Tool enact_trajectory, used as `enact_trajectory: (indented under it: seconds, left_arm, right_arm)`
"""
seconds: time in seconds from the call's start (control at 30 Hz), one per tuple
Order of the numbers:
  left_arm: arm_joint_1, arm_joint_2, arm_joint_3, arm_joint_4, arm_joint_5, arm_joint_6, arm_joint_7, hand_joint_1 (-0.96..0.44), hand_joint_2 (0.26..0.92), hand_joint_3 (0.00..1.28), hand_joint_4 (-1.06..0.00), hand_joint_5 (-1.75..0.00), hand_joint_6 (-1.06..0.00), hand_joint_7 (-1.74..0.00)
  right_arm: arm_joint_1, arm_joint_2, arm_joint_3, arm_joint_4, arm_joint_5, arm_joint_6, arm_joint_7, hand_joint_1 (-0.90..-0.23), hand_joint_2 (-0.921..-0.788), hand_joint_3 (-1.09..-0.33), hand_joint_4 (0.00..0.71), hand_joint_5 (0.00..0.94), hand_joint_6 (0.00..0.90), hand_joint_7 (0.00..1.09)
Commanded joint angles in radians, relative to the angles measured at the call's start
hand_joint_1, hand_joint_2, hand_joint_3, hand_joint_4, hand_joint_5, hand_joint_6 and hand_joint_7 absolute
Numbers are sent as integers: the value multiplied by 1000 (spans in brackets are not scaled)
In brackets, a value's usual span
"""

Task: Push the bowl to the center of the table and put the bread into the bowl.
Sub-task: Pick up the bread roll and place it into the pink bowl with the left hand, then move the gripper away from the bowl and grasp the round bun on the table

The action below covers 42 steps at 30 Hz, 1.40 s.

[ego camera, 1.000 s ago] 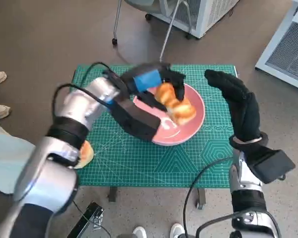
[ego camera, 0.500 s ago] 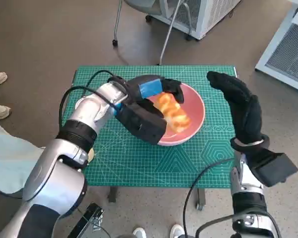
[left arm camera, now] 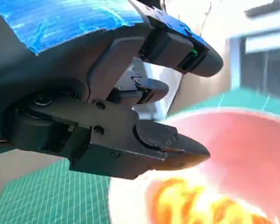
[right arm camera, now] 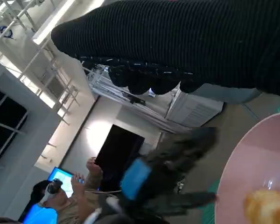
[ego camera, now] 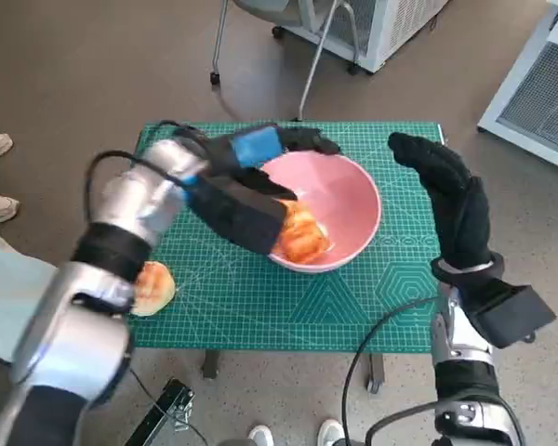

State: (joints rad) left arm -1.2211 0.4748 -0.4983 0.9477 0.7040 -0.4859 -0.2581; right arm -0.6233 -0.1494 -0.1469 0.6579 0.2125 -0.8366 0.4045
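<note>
Now bread (ego camera: 302, 237) loose in bowl (ego camera: 353, 190), left hand (ego camera: 260, 149) open at the rim.

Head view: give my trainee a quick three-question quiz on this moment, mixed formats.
1. True or false: the bread lies inside the pink bowl.
2. Which hand is at the bowl's rim? A) left hand B) right hand
3. Fill in: a second bun lies on the green ____, outside the bowl.

Key: 1 true; 2 A; 3 mat.

Blue-taped black left robot hand (ego camera: 260, 149)
</note>
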Motion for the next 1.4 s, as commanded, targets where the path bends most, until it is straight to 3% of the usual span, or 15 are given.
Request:
enact_trajectory:
  seconds: [0.03, 0.27, 0.67, 1.0, 1.4]
  left_arm:
    - [78, 129, 81, -173, -86, -12, -103, -83, 899, 14, -444, -71, -516, -277]
    - [288, 352, 258, -537, -248, 43, -285, -3, 893, 1, -517, -30, -578, -198]
    - [634, 593, 488, -869, -361, 248, -486, 64, 878, 1, -471, -2, -583, -113]
    - [883, 658, 600, -1029, -389, 361, -560, 47, 864, 0, -384, 0, -538, -45]
    - [1009, 645, 611, -1021, -408, 331, -549, 59, 827, 0, -316, 0, -466, -1]
  right_arm:
    - [24, 15, 10, -9, 8, 18, 5, -595, -921, -757, 430, 34, 61, 793]
    - [29, 17, 15, -23, 19, 25, 14, -600, -921, -759, 430, 33, 58, 797]
    - [22, 19, 19, -29, 43, 42, 40, -606, -921, -761, 430, 31, 52, 807]
    - [8, 17, 23, -12, 41, 40, 55, -594, -921, -768, 429, 31, 35, 819]
    - [-11, 6, 26, 12, 36, 38, 71, -594, -921, -770, 428, 30, 15, 831]
